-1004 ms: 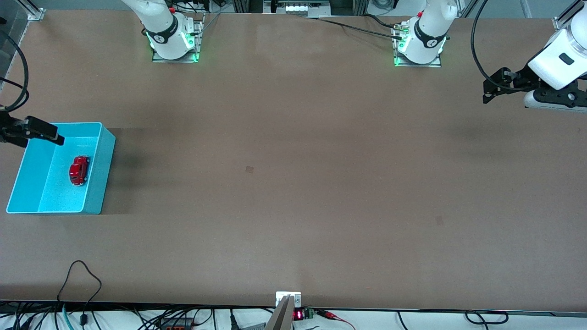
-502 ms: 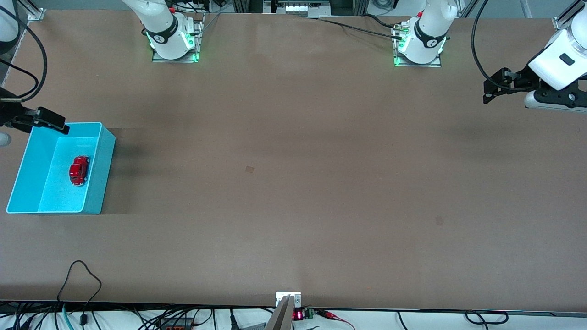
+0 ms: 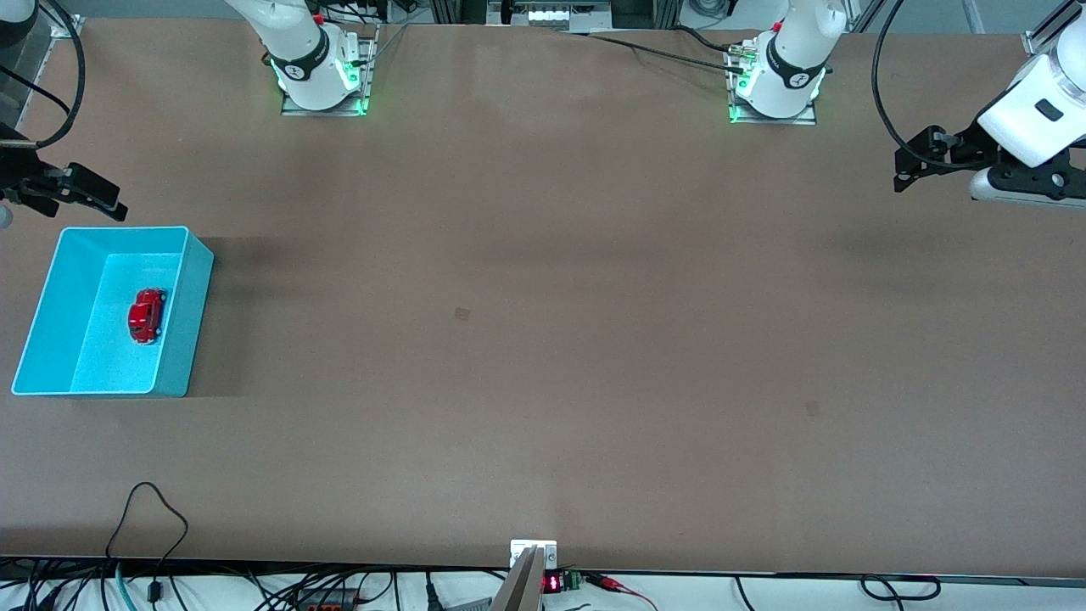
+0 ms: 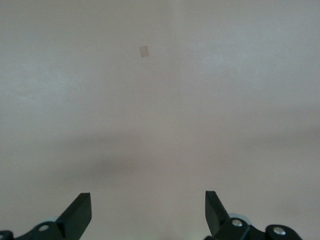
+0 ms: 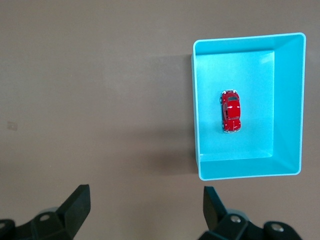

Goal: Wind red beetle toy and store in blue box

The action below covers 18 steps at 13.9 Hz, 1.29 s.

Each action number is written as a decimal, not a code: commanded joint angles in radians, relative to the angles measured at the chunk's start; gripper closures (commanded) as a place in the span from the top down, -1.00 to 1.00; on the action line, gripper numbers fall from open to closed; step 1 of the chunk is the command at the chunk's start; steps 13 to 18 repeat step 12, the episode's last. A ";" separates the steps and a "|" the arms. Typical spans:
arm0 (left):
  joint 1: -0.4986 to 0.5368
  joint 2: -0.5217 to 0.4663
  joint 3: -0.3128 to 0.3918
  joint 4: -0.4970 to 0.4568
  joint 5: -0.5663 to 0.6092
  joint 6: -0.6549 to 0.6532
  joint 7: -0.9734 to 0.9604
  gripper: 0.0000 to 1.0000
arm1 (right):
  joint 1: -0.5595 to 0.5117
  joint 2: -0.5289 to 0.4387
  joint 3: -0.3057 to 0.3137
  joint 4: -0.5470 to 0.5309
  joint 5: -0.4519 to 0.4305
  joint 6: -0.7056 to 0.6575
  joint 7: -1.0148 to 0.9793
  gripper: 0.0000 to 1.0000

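Note:
The red beetle toy (image 3: 146, 316) lies on the floor of the blue box (image 3: 51, 293), which stands at the right arm's end of the table. Both show in the right wrist view, the toy (image 5: 231, 111) inside the box (image 5: 287, 105). My right gripper (image 3: 106, 202) is open and empty, up in the air over bare table just off the box's rim that lies farthest from the front camera; its own view shows it (image 5: 145, 200) too. My left gripper (image 3: 906, 165) is open and empty, raised over the left arm's end of the table, also seen in its own view (image 4: 148, 206).
Both arm bases (image 3: 321, 72) (image 3: 776, 81) stand along the table's edge farthest from the front camera. Cables (image 3: 144, 518) run along the edge nearest it. A small pale mark (image 3: 461, 313) is on the brown tabletop.
My right gripper has drawn back from over the box, toward the arm bases, and no longer overlaps its rim. The toy, the box and the left arm have not moved.

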 commanded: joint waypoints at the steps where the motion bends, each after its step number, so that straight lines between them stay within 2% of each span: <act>1: 0.006 0.013 0.000 0.028 -0.018 -0.015 0.007 1.00 | -0.010 -0.014 0.006 -0.009 -0.006 -0.023 0.010 1.00; 18: 0.006 0.013 0.000 0.028 -0.019 -0.015 0.007 1.00 | -0.005 -0.016 0.011 -0.008 -0.009 -0.027 0.021 1.00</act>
